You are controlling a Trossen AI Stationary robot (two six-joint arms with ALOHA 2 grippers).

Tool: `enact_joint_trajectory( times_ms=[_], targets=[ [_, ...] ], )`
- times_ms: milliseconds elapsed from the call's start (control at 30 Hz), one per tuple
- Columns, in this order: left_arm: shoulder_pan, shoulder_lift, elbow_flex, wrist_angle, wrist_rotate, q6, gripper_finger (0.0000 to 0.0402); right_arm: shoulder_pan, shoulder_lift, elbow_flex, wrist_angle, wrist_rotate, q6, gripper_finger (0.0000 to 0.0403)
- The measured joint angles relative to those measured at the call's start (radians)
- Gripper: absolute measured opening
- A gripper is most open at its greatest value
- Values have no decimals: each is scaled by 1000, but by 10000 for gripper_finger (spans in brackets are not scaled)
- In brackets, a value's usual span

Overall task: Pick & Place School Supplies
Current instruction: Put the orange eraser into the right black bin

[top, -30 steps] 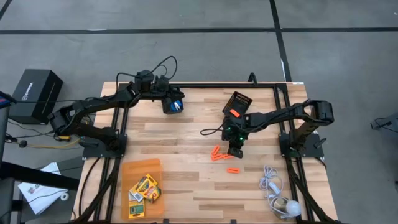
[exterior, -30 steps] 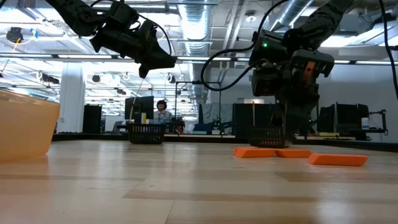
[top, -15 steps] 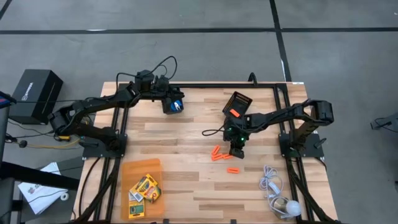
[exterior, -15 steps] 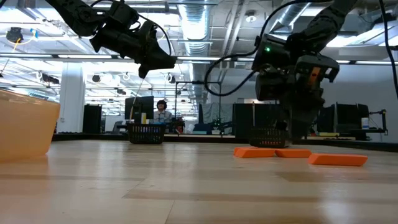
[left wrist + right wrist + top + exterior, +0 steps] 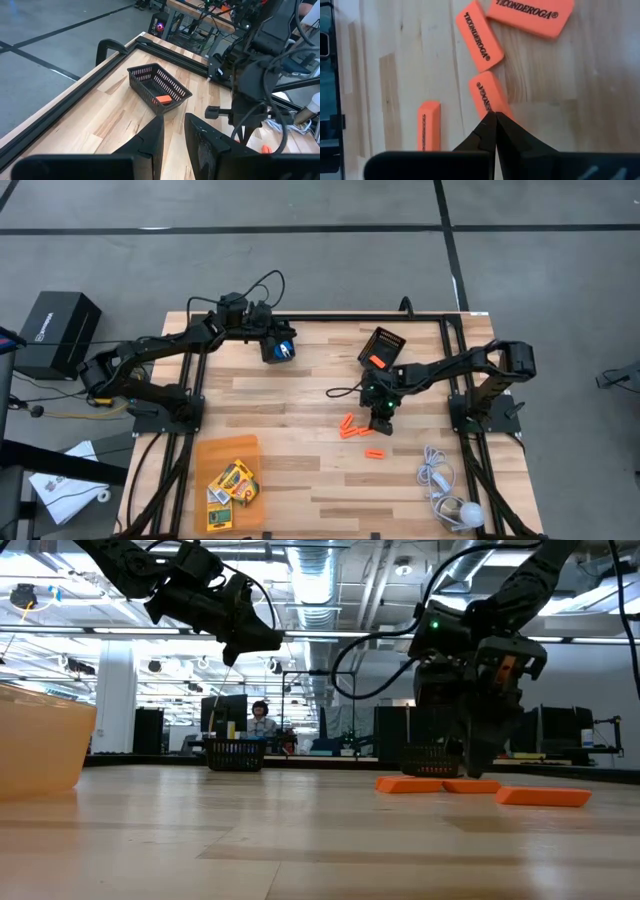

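Just beyond closed right gripper (image 5: 494,118) jaws: orange eraser (image 5: 490,94).

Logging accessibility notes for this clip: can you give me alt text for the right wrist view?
The right gripper, shut and empty, hangs just over the near end of one orange eraser on the wooden table. Three more orange erasers lie around it, all printed with a brand name.

Four loose orange erasers (image 5: 352,427) lay on the table (image 5: 300,390) below the black mesh basket (image 5: 383,345), and a fifth sat inside that basket. Two crayon boxes (image 5: 233,480) rested in the one orange tray (image 5: 226,450), well left of the basket. One white cord (image 5: 440,480) lay below and right of the basket.
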Motion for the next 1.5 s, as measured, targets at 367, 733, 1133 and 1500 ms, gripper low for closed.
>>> enact_joint_trajectory(
  times_ms=[367,733,1133,1500],
  targets=[
    [0,0,0,-31,0,-6,72,-52,107,47,26,-91,-12,0],
    [0,0,0,-37,0,-1,72,-164,117,65,-7,-49,-102,0],
    [0,0,0,-42,-13,0,72,-262,100,85,-22,-17,-83,0],
    [0,0,0,-36,-17,36,72,-302,-201,208,-128,-28,5,49]
  ],
)
